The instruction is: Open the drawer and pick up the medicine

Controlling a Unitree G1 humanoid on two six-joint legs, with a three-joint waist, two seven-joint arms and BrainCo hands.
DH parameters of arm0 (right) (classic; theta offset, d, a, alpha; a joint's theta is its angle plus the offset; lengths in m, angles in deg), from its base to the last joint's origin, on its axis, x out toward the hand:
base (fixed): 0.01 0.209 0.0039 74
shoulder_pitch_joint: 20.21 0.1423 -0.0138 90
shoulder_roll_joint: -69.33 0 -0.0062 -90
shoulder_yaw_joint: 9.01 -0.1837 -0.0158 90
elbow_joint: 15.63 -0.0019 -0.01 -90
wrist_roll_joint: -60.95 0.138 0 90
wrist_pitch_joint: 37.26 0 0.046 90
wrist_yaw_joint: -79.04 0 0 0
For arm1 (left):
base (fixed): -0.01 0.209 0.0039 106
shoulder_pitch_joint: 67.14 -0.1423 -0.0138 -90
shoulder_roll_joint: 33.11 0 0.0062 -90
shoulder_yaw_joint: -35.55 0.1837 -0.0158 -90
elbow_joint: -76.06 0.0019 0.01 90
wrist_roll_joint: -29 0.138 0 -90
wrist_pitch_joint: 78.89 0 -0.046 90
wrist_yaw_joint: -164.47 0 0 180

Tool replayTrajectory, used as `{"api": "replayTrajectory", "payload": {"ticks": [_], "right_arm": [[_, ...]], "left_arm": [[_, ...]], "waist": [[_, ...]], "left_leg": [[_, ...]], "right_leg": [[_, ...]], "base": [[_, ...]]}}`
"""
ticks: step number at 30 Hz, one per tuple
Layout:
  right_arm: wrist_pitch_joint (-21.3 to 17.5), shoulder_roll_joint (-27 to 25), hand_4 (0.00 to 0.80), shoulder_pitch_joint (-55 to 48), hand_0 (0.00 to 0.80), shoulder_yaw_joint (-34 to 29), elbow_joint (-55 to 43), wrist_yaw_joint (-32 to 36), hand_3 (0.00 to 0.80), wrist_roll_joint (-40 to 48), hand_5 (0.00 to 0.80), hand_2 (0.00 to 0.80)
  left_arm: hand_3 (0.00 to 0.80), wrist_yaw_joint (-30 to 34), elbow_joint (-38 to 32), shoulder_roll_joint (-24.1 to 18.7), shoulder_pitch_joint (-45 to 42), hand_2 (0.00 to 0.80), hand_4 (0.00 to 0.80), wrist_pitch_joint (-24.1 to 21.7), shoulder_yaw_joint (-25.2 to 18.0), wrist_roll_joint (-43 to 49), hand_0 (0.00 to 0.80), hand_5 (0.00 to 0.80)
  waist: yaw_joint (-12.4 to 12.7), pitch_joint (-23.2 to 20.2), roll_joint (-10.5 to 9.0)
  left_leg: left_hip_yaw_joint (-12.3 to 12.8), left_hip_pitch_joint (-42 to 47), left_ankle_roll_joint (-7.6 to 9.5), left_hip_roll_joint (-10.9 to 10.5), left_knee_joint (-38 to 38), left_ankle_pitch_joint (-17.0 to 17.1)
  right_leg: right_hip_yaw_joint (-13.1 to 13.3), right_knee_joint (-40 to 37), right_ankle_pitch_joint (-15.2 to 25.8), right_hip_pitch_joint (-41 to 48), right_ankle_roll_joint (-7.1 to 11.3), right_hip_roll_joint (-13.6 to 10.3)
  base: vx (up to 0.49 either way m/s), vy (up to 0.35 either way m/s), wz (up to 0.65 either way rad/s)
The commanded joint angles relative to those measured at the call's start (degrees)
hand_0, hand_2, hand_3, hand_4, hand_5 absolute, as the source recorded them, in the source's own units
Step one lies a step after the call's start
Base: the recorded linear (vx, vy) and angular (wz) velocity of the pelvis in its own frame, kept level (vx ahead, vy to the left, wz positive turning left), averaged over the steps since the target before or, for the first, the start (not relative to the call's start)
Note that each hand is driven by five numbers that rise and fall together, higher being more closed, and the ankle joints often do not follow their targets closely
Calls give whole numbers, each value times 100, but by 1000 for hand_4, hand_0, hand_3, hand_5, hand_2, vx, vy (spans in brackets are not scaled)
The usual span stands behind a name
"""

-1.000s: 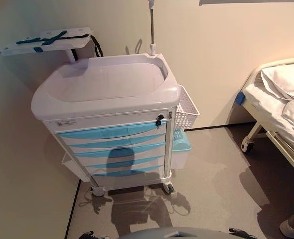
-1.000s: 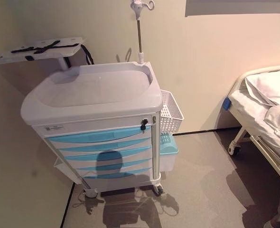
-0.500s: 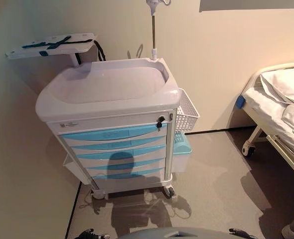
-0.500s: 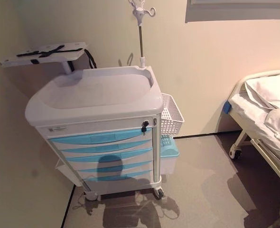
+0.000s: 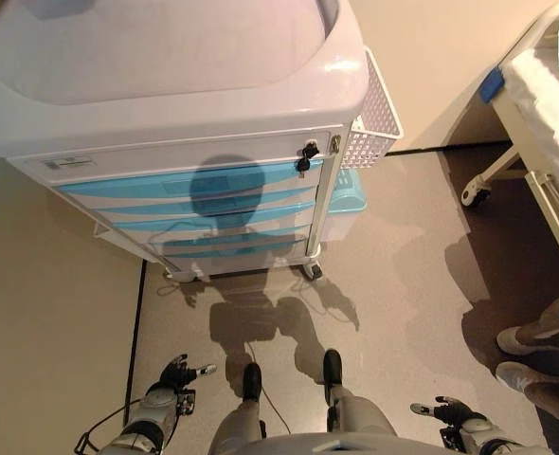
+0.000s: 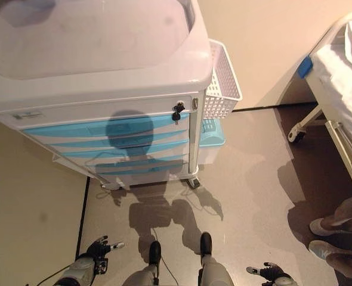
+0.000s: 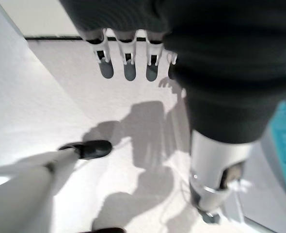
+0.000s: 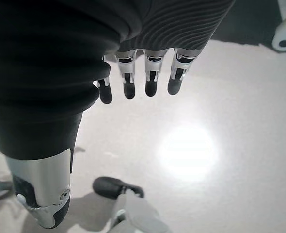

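- The white medical cart's (image 5: 180,90) blue plastic drawers (image 5: 189,204) were all closed; nothing was done yet.
- No medicine showed; presumably inside.
- My left robot hand (image 5: 177,373) and right robot hand (image 5: 447,412) hung low, fingers relaxed, empty.

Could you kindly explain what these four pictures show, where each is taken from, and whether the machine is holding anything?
This is a two-legged humanoid robot. Two pictures come from a stereo camera on its head, looking down; the other two come from cameras on its wrists, looking along each hand. In front stands a medical cart with blue-fronted drawers, all closed, a key in its lock and a white basket on its side. A hospital bed is at the right, and a person's shoes show beside it. The left hand and the right hand hang at the robot's sides, fingers relaxed, holding nothing. No medicine is visible.
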Motion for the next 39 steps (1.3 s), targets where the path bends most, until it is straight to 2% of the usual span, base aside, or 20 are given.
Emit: {"api": "replayTrajectory", "payload": {"ticks": [1, 2, 7, 15, 21, 39], "right_arm": [[-122, -12, 0, 185, 0, 359, 8, -149, 0, 241, 0, 0], [-127, -41, 0, 246, 0, 366, -42, -181, 0, 282, 0, 0], [-139, -86, 0, 401, 0, 372, -82, -240, 0, 344, 0, 0], [-170, -108, 0, 483, 0, 322, -133, -282, 0, 523, 0, 0], [-193, -58, 0, 479, 0, 395, -242, -316, 0, 627, 0, 0], [-230, 53, 0, 572, 0, 625, -406, -375, 0, 625, 0, 0]], "left_arm": [[0, -192, -183, -178, 342, 0, 0, -250, -37, -412, 0, 0], [0, -237, -563, -174, 420, 0, 0, -279, 16, -576, 0, 0], [0, -288, -1047, -165, 573, 0, 0, -354, 62, -862, 0, 0], [0, -371, -2041, -68, 773, 0, 0, -574, 49, -1576, 0, 0], [0, -412, -2564, 162, 1036, 0, 0, -726, 91, -2206, 0, 0], [0, -503, -3420, 269, 1736, 0, 0, -1025, 287, -2865, 0, 0]], "waist": [[-63, 94, -294], [-70, 251, -299], [-80, 455, -317], [-92, 416, -346], [-88, 466, -375], [-238, 442, -466]], "left_leg": [[-167, -255, 248, -318, -15, 50], [-180, -461, 270, -357, 237, -4], [-176, -945, 325, -466, 796, -184], [-241, -1572, 344, -571, 1295, -328], [-300, -1815, 352, -583, 1447, -389], [-307, -1862, 340, -486, 1211, -315]], "right_leg": [[129, 231, -16, -279, 434, -206], [138, 422, -57, -431, 401, -240], [153, 802, -148, -835, 345, -272], [135, 1230, -316, -1388, 307, -257], [90, 1403, -415, -1631, 284, -226], [99, 1351, -422, -1776, 279, -169]], "base": [[-92, -1, -3], [-92, 0, 0], [-104, -1, 5], [-45, -12, 1], [-19, -12, 8], [0, 0, 0]]}}
